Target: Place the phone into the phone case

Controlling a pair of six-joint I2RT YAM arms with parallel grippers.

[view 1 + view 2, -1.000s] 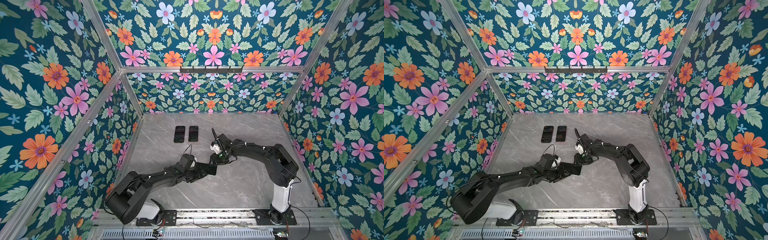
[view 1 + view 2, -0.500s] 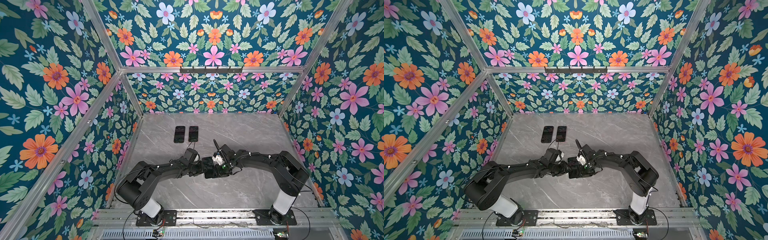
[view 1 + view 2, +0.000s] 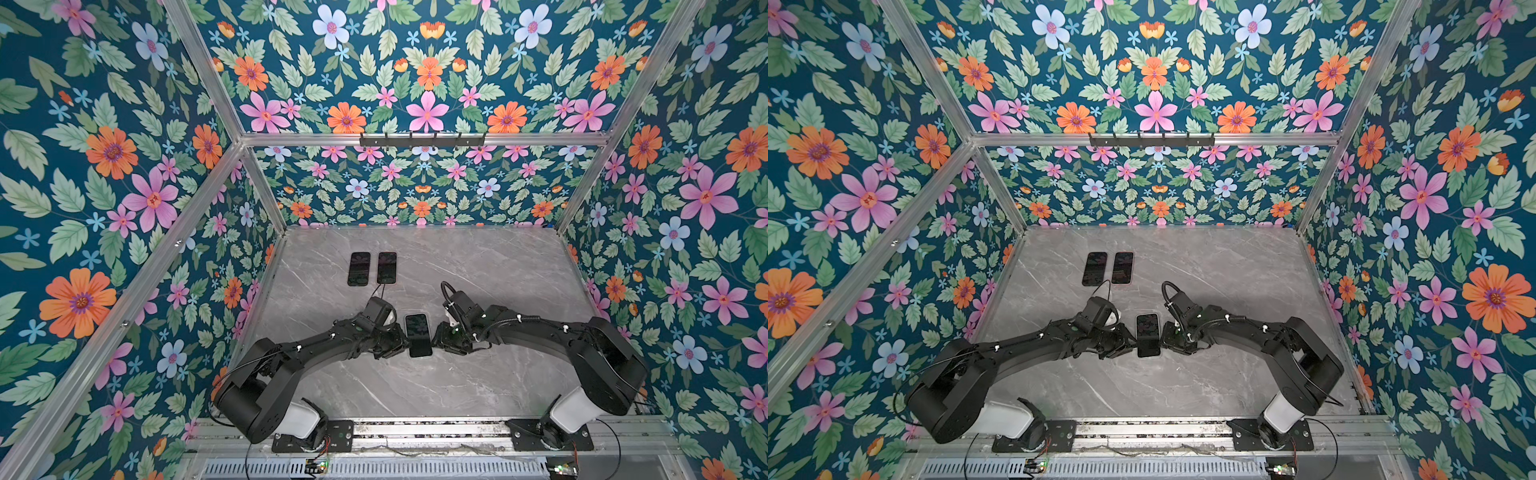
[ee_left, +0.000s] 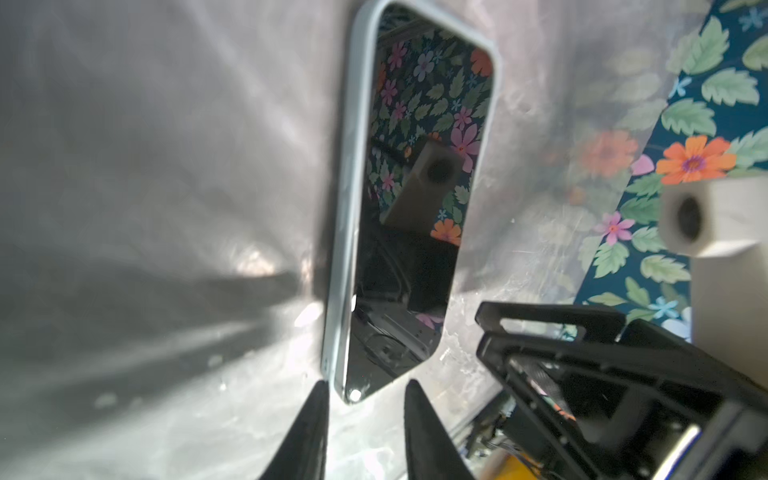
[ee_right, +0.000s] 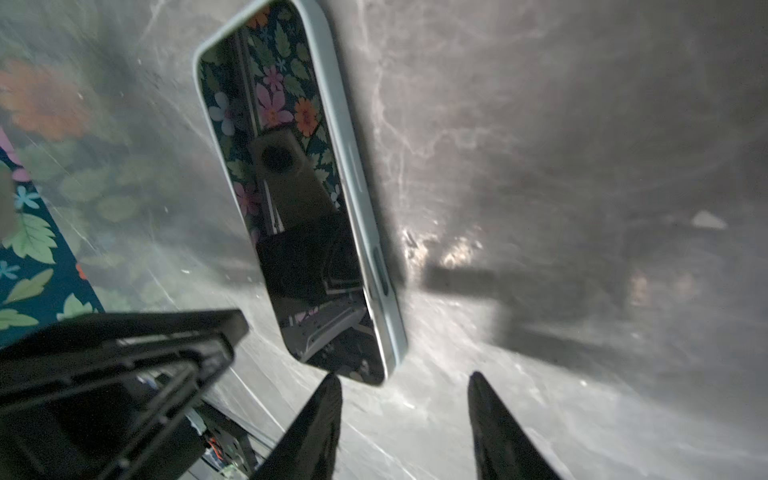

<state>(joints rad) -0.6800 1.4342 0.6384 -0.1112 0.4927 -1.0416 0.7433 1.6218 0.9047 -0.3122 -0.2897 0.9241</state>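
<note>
In both top views you see the phone (image 3: 417, 334) (image 3: 1148, 334) flat on the middle of the table (image 3: 498, 270), glossy black screen up. Left wrist: a pale case (image 4: 347, 208) rims it, and your left gripper (image 4: 365, 384) stands narrowly parted astride its corner. Right wrist: your right gripper (image 5: 403, 376) gapes wider, empty.

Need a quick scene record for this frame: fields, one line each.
phone: flat on table, screen up
case: pale rim surrounds screen; near end not fully seated
left gripper: jaws straddle phone's corner; grip unclear
right gripper: open, beside phone's corner, holding nothing
other phones: two, side by side, far back, untouched
</note>
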